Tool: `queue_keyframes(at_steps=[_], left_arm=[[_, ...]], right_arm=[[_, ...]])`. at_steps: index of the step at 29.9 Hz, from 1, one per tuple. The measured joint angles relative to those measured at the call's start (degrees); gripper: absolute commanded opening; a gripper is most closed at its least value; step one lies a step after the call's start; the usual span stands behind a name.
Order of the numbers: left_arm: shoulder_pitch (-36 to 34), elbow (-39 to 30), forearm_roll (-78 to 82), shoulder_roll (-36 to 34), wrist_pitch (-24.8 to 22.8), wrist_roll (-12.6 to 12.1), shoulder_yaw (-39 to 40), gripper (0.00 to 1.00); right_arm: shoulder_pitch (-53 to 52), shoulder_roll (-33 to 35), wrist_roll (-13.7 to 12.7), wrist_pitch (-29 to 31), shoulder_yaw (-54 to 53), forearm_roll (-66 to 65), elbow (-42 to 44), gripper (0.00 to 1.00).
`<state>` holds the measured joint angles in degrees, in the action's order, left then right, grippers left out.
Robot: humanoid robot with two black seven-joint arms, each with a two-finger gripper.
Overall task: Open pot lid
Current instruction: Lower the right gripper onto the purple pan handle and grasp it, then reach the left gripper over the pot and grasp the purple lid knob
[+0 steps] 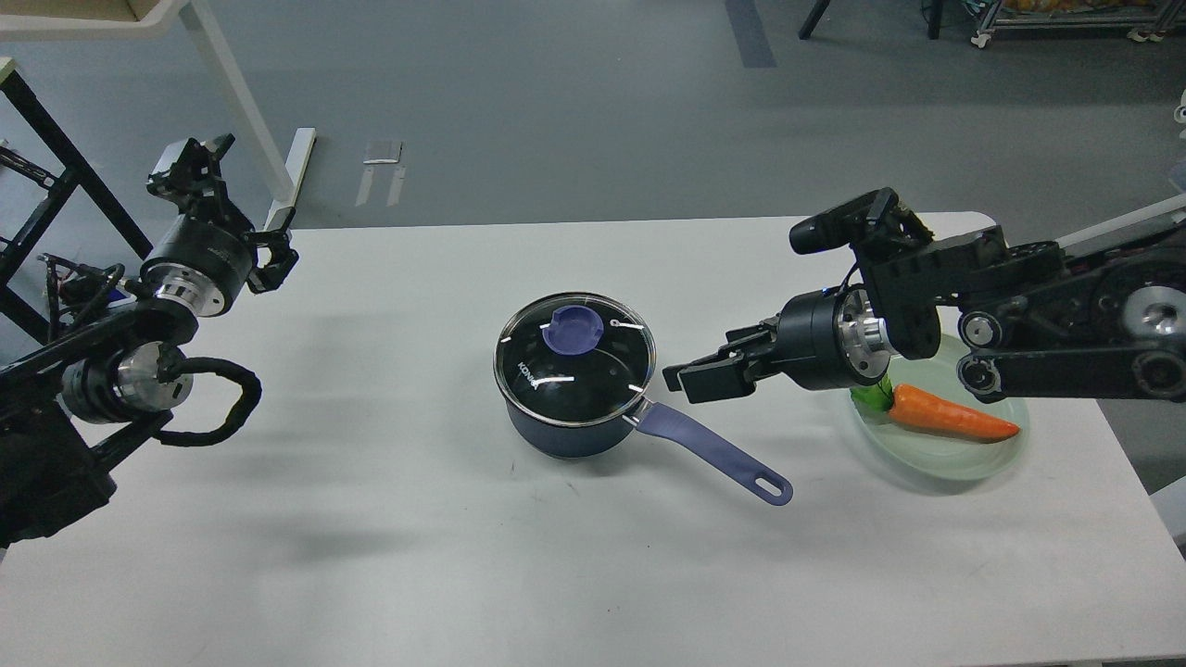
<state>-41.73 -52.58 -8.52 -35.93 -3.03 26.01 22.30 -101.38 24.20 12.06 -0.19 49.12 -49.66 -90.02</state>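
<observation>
Head view, round glass lid (574, 347) seated on pot (565, 431), right pincer (687, 380) wide open, left pincer (278, 264) unclear.

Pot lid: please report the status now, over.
Right pincer empty, just right of the pot, not touching. Left pincer far left, state unclear. Lid on pot. Nothing blocks the knob.

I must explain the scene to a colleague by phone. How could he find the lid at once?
On the white table, near its middle, stands a dark navy saucepan with a long lavender handle. The round clear glass lid covers it. Its lavender centre knob and white lettering distinguish it from the pale green plate holding a carrot.
</observation>
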Motion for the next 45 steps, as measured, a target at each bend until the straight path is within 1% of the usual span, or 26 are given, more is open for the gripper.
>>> queue_keyframes(at_steps=[4,7,10,12,15,18,25,28,31,33,36,39,42,45], left_arm=[[0.0,-0.1,0.0,-0.6,-0.4,0.1,0.1,0.99],[0.1,-0.1,0.0,-1.0,-0.8,0.1,0.1,0.99],[0.1,-0.1,0.0,-1.1,-1.0,0.1,0.1,0.99],[0.1,-0.1,0.0,-1.2,-1.1,0.2,0.1,0.99],[0.1,-0.1,0.0,-1.3,-1.2,0.2,0.1,0.99],[0.1,-0.1,0.0,-1.4,-1.3,0.2,0.1,0.99],[0.1,-0.1,0.0,-1.8,-1.4,-0.3,-0.4,0.99],[0.1,-0.1,0.1,-2.6,-1.6,-0.5,-0.6,0.99],[-0.1,-0.1,0.4,-3.1,-2.2,-0.6,-0.8,0.99],[-0.2,-0.4,0.9,-3.3,-2.3,-0.7,-0.9,0.99],[-0.4,-2.6,4.3,-3.8,-2.3,-0.9,-0.9,0.99],[-0.8,-7.1,11.0,-4.9,-1.9,-0.9,-0.9,0.99],[-1.6,-12.9,21.3,-5.3,-1.0,-0.9,-0.9,0.99],[-3.6,-18.1,35.4,-5.0,0.7,-0.9,-1.0,0.99]], right_arm=[[0.2,-3.4,-0.2,-0.3,3.0,-1.3,-0.2,0.96],[0.5,-4.9,-0.2,-0.6,4.2,-3.0,-0.1,0.91],[0.8,-5.6,-0.1,-0.9,5.8,-4.3,0.1,0.80],[0.8,-5.7,-0.1,-1.3,6.4,-4.6,0.1,0.74],[0.9,-5.8,0.0,-1.7,6.8,-4.7,0.1,0.69],[0.9,-5.9,0.0,-1.7,6.9,-4.7,0.1,0.66],[0.9,-6.3,-0.1,-1.7,6.9,-4.1,0.1,0.48],[1.0,-6.3,-0.1,-1.7,6.9,-4.2,0.0,0.43],[1.0,-6.2,-0.1,-1.7,7.0,-4.2,-0.1,0.33],[1.0,-6.2,-0.1,-1.7,7.0,-4.5,-0.1,0.28],[1.0,-6.1,-0.1,-1.6,7.0,-4.6,-0.2,0.25],[1.0,-6.1,0.0,-1.4,7.0,-4.4,-0.2,0.23],[1.0,-6.0,0.0,-1.4,7.0,-4.3,-0.2,0.23],[0.9,-6.0,0.0,-1.2,7.0,-4.3,-0.2,0.21]])
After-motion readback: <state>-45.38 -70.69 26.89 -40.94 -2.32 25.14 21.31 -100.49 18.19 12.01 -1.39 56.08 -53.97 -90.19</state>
